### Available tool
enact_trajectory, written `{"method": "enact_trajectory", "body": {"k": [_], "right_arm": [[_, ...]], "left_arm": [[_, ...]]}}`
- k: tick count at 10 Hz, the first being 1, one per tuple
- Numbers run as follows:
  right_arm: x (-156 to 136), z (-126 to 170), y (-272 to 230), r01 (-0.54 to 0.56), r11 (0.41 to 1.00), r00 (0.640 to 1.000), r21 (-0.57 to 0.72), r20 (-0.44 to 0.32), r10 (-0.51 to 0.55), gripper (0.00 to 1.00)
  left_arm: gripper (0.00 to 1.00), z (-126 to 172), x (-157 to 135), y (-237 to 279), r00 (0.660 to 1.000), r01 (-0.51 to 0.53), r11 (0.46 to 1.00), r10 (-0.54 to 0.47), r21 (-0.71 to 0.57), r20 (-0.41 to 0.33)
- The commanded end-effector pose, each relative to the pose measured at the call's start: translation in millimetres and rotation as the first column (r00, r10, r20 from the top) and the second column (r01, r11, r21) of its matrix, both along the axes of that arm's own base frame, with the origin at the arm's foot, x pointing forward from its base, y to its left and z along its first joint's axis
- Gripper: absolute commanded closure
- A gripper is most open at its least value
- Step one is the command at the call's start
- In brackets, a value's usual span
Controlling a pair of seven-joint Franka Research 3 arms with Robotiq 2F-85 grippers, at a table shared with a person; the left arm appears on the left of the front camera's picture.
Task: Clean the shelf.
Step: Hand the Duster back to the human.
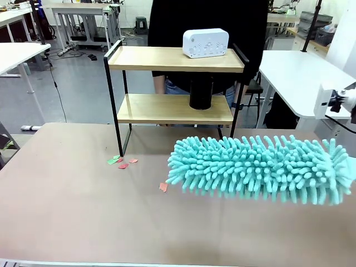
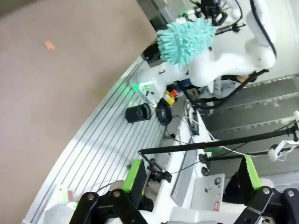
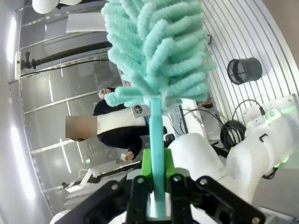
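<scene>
The shelf (image 1: pixel 169 58) stands at the back middle of the brown table, its two light wooden boards in a thin black frame. A white box-shaped device (image 1: pixel 205 43) sits on the top board and a black cylinder (image 1: pixel 201 93) on the lower one. A fluffy teal duster (image 1: pixel 261 168) hovers high over the table in front of the shelf, to the right, and its head (image 3: pixel 154 51) also appears in the right wrist view. My right gripper (image 3: pixel 157 169) is shut on the duster's teal handle (image 3: pixel 156 135). My left gripper (image 2: pixel 192 175) is open and holds nothing, off the table's near edge.
Small red and green paper scraps (image 1: pixel 121 162) lie by the shelf's front left leg, and an orange scrap (image 1: pixel 163 187) lies nearer the duster. A person in black (image 1: pixel 206 16) stands behind the shelf. White tables flank the scene.
</scene>
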State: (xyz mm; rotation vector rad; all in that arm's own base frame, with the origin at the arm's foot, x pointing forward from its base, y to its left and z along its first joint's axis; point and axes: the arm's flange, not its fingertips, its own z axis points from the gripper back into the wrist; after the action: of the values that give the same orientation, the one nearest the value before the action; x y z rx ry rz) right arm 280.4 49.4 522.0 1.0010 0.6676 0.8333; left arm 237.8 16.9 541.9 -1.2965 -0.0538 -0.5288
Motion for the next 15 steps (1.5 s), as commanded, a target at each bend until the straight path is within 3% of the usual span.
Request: {"method": "enact_trajectory", "body": {"k": [1, 3, 5, 8, 9, 11, 15], "right_arm": [[16.2, -4.7, 13.3, -0.076, 0.997, 0.997, 0.019, 0.003, 0.076, 0.88], [53.4, 8.4, 42.2, -0.249, 0.968, 0.967, 0.01, 0.049, 0.249, 0.88], [74.7, 11.1, 67.7, -0.347, 0.937, 0.938, 0.03, 0.003, 0.347, 0.88], [80.8, -3.1, 116.5, -0.403, 0.914, 0.915, 0.037, -0.001, 0.404, 0.88], [78.7, -6.0, 124.0, -0.416, 0.907, 0.909, 0.068, 0.004, 0.417, 0.88], [84.2, -15.5, 129.0, -0.376, 0.922, 0.927, 0.094, 0.014, 0.376, 0.88], [96.5, -27.8, 138.0, -0.382, 0.912, 0.923, 0.148, 0.005, 0.386, 0.88]], "left_arm": [[0.0, -0.3, -2.0, 6.3, 1.0, -0.022, 1.0, 0.022, 0.015, 0.022], [0.0, -21.2, 35.2, -51.5, 0.994, 0.109, 0.993, -0.107, 0.039, -0.029], [0.0, -53.0, 61.0, -98.6, 0.961, 0.257, 0.965, -0.25, 0.045, -0.12], [0.0, -88.0, 58.2, -170.9, 0.93, 0.338, 0.941, -0.328, 0.034, -0.167], [0.0, -98.6, 56.8, -184.2, 0.939, 0.311, 0.949, -0.299, 0.049, -0.17], [0.0, -108.9, 52.3, -197.3, 0.93, 0.323, 0.946, -0.313, 0.022, -0.195], [0.0, -114.8, 38.0, -216.9, 0.905, 0.368, 0.927, -0.374, -0.068, -0.204]]}}
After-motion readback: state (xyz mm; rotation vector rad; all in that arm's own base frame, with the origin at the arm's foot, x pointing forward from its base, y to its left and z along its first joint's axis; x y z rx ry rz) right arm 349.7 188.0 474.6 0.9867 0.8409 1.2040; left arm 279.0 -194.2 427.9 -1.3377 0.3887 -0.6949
